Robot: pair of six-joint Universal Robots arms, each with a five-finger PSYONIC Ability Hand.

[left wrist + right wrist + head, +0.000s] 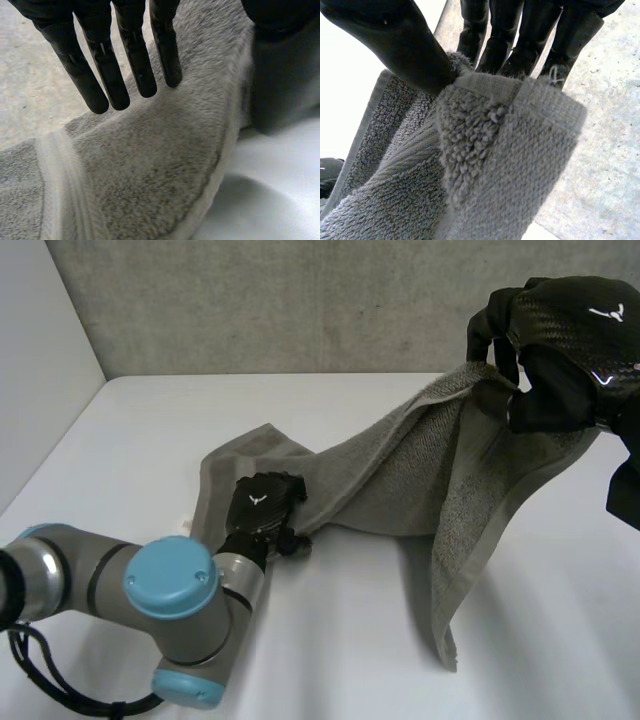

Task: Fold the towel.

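One grey towel (400,475): right hand (560,350) pinches its raised corner, left hand (265,502) lies straight-fingered on it.

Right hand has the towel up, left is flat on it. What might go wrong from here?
1. The right hand pinches only a bunched bit of hem on the towel; it may slip out.
2. The left hand lies on the cloth with straight fingers, so a pull may drag the towel from under it.
3. The hanging corner may tuck under crooked.
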